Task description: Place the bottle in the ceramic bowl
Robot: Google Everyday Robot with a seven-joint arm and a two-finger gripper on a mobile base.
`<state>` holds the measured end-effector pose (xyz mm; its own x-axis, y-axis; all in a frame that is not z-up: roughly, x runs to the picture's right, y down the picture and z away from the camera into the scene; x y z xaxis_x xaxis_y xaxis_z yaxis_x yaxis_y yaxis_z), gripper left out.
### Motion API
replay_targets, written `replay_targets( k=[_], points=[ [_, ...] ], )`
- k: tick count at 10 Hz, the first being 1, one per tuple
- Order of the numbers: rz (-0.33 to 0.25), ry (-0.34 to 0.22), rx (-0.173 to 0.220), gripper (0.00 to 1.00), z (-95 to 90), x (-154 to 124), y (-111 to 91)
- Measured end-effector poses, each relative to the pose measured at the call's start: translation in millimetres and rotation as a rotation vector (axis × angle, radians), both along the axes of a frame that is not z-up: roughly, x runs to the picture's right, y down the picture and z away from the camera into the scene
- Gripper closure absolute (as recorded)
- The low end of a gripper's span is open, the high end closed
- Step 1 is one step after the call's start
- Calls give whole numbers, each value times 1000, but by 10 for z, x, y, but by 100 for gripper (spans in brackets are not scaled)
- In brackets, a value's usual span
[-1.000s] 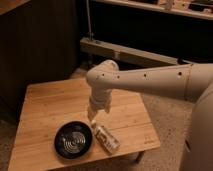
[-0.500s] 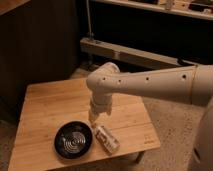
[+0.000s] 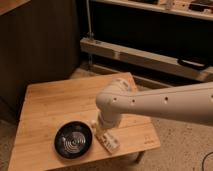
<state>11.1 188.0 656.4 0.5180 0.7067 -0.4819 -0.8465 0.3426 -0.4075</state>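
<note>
— In the camera view, where's the bottle (image 3: pixel 111 144)?
— Lying on its side on the wooden table (image 3: pixel 50 105), just right of the ceramic bowl (image 3: pixel 73 141), not in it.
— And the gripper (image 3: pixel 101 131)?
— Well above the bottle's bowl-side end, jaws apart. It isn't touching the bottle.

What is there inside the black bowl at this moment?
Only light rings show inside the ceramic bowl; its inside is in full view. The bottle lies outside, beside it, its far end hidden under the claw.
</note>
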Motion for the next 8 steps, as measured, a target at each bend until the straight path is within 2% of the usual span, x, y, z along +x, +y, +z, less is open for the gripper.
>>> replay_targets(
  k=[3,6,8],
  points=[
    [61,-60,13,35,165,171,114],
    [66,-97,19,35,381,122,210],
    [68,-94,6,35,559,91,354]
  ],
)
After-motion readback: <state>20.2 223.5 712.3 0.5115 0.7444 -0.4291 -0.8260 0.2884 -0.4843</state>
